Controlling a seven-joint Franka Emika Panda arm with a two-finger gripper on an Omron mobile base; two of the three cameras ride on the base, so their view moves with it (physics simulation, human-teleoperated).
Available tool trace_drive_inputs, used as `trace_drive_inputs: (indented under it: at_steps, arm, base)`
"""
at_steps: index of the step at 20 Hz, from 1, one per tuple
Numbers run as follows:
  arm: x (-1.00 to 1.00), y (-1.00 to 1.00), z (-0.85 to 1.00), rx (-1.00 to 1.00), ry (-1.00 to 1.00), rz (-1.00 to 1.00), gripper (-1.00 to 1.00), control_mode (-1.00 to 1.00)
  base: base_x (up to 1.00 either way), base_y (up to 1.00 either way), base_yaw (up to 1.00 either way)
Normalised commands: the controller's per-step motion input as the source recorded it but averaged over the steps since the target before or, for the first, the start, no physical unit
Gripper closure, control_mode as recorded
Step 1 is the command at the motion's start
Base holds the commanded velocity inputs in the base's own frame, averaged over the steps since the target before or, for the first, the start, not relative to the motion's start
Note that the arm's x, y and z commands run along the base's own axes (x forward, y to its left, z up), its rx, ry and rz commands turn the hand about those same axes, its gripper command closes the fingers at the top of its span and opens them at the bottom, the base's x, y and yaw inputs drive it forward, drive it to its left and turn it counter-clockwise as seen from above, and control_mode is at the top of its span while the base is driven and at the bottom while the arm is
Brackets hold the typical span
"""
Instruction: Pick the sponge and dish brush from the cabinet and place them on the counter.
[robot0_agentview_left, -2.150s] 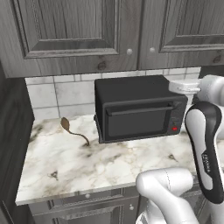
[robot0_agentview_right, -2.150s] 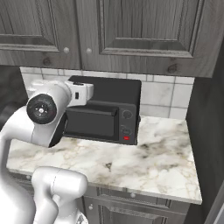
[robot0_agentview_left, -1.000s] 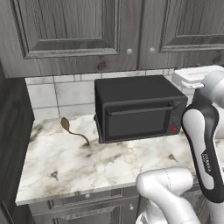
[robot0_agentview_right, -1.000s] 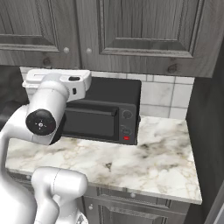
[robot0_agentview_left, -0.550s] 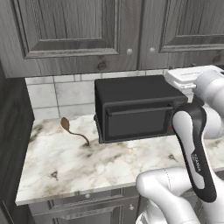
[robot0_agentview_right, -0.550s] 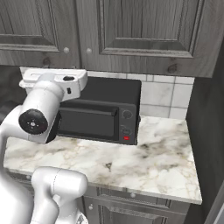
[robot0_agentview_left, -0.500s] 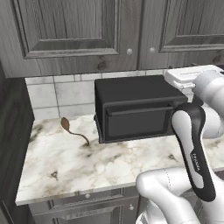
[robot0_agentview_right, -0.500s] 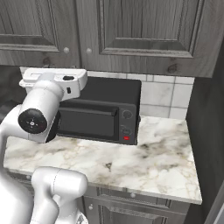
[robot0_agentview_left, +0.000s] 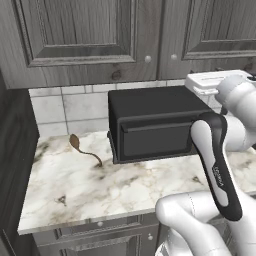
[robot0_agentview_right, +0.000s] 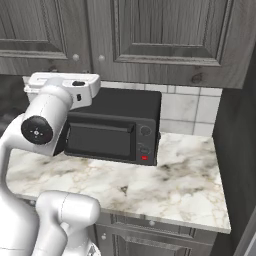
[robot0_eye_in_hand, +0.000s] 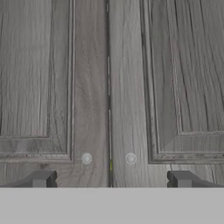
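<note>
One brown long-handled spoon (robot0_agentview_left: 84, 150) is lying at the left of the counter (robot0_agentview_left: 75, 190), close beside one black microwave (robot0_agentview_left: 152, 125) standing to its right against the tiled wall. Above, the cabinet (robot0_agentview_left: 90, 40) is showing two closed doors, each carrying one round silver knob (robot0_eye_in_hand: 86, 159) beside the central seam. The gripper (robot0_eye_in_hand: 111, 179) is facing that seam, its two fingertips (robot0_eye_in_hand: 41, 179) standing fully apart and gripping nothing.
</note>
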Motion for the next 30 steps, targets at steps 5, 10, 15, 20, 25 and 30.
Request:
trace_drive_inputs:
  at_steps: [5, 10, 15, 20, 25, 30]
  arm:
    - [0.14, 0.0, 0.0, 0.0, 0.0, 0.0, -1.0, -1.0]
    - [0.15, 0.0, 0.0, 0.0, 0.0, 0.0, -1.0, -1.0]
    - [0.15, 0.0, -0.05, 0.0, 0.0, 0.0, -1.0, -1.0]
    - [0.18, 0.0, -0.16, 0.0, 0.0, 0.0, -1.0, -1.0]
    - [0.13, -0.05, -0.03, 0.0, 0.0, 0.0, -1.0, -1.0]
    - [0.15, -0.1, 0.0, 0.0, 0.0, 0.0, -1.0, -1.0]
  base:
    - [0.0, 0.0, 0.0]
    - [0.0, 0.0, 0.0]
    - [0.0, 0.0, 0.0]
    - [0.0, 0.0, 0.0]
    - [0.0, 0.0, 0.0]
    - [0.0, 0.0, 0.0]
